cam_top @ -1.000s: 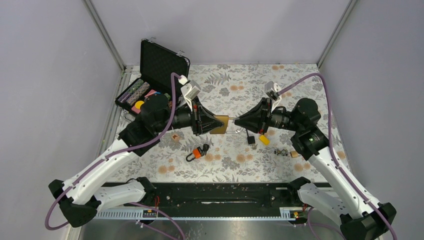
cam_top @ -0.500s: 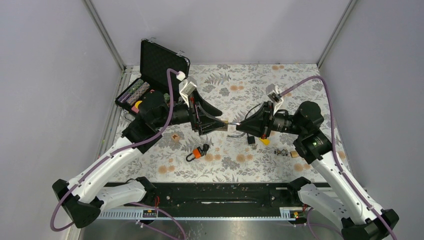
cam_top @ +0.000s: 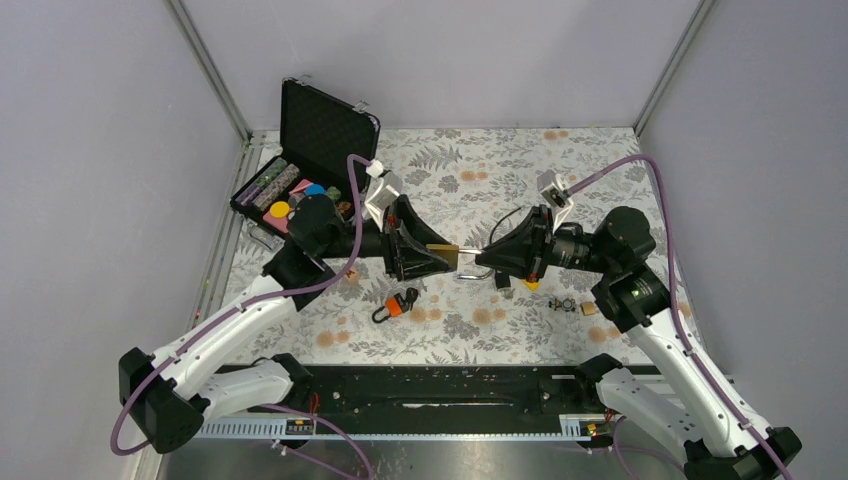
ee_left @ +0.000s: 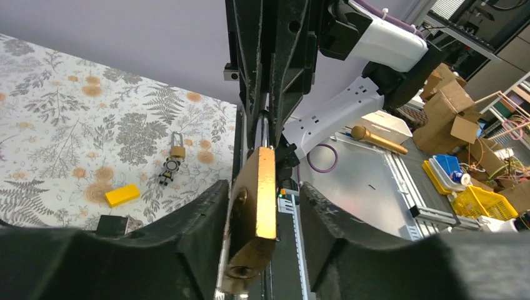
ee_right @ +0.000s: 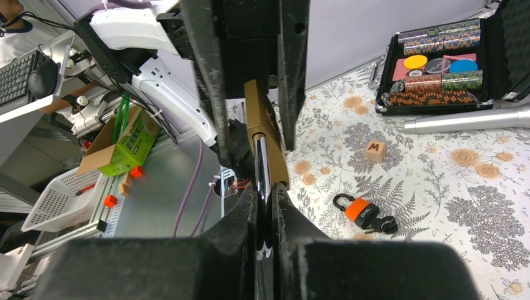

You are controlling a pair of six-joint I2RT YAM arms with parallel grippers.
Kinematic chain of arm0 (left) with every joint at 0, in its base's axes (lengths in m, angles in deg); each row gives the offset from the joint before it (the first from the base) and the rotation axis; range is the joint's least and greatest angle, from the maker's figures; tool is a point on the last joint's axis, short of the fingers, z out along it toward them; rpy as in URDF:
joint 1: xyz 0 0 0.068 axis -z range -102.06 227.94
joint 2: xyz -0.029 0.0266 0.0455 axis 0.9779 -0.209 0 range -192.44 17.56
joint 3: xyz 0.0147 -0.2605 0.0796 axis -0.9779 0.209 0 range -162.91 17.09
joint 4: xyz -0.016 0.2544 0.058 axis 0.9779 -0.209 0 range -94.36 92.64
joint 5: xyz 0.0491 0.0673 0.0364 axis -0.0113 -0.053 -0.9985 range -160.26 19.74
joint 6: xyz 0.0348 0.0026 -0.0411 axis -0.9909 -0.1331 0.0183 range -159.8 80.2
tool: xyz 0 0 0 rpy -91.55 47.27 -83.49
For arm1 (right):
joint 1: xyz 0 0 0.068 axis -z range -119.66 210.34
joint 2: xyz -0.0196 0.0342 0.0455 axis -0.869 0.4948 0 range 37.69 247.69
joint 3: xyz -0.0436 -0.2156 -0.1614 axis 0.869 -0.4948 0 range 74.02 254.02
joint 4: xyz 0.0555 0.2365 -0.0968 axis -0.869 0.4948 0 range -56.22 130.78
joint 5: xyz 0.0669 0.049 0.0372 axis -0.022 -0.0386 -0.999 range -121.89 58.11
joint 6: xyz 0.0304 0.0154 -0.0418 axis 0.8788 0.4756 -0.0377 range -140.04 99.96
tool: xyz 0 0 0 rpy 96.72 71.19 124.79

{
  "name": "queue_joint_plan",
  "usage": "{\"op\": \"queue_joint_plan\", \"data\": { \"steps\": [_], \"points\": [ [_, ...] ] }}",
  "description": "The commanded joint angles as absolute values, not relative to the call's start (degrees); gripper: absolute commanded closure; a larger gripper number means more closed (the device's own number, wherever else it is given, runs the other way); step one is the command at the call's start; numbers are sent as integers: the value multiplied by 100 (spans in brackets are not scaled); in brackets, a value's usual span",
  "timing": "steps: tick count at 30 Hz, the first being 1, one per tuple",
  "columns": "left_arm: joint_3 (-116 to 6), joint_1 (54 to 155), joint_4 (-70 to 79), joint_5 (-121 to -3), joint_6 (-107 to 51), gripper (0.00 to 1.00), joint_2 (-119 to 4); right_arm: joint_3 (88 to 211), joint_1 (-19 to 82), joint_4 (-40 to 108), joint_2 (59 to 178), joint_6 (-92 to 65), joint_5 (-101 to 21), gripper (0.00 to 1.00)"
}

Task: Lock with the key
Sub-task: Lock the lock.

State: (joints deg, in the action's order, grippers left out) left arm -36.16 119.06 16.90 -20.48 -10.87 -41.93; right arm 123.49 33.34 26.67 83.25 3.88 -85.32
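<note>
Brass lock (ee_left: 259, 206) aloft — my right gripper (ee_right: 265, 195) pinches its shackle (ee_right: 262, 164); my left gripper (ee_left: 262, 190) stands half-open around the body.

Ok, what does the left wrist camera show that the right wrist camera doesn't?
Only the left wrist: a small padlock and a yellow block. Only the right wrist: the orange padlock, a wooden letter block and the open chip case. Both: the brass padlock, held up between the arms.
</note>
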Motion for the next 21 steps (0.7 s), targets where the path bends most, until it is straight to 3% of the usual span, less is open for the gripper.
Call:
{"op": "queue_joint_plan", "data": {
  "steps": [1,3,6,11,13,14,17,20,21],
  "points": [
    [-3569,11889,2413,-1649,-1149,65,-4292,12799,3310,1893,8217,593,-8392,100],
    [-3520,11881,2480,-1678,-1157,78,-4297,12830,3305,1907,8266,640,-8350,100],
    [-3466,11878,2500,-1723,-1189,82,-4275,12939,3310,2082,8363,693,-8295,100],
    [-3400,11875,2535,-1769,-1182,62,-4272,12974,3309,2147,8405,741,-8076,100],
    [-3385,11876,2568,-1757,-1158,59,-4286,12974,3310,2141,8412,767,-7993,100],
    [-3385,11872,2600,-1741,-1146,62,-4287,12974,3310,2139,8424,787,-7969,100],
    [-3350,11880,2683,-1800,-1086,96,-4234,12969,3309,2147,8452,816,-7967,100],
    [-3276,11872,2706,-2025,-1113,100,-4081,12936,3310,2152,8454,836,-8031,99],
    [-3259,11865,2707,-2121,-1106,100,-4024,12915,3310,2166,8459,838,-8040,89]
  ]
}}
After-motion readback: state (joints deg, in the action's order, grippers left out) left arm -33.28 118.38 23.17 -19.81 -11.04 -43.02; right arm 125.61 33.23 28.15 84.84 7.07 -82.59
